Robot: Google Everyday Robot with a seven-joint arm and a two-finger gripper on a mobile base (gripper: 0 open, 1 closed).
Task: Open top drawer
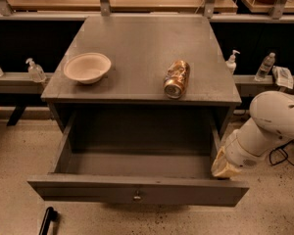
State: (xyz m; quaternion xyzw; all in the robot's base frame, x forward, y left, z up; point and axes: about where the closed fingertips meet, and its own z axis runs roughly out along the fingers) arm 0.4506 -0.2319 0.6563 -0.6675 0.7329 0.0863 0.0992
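Found top drawer (88, 191) pulled far out from under the desk (137, 43), judged it rigid, fairly heavy, not fragile, sliding straight, best held at the small slick knob (137, 196) mid-front or over the front rim, noted hand (224, 166) at its right front corner, grip impossible to tell.

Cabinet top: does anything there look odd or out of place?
The can lies on its side, looking dented, near the front edge. The bowl sits upright. The gripper is by the open top drawer, at its right front corner.
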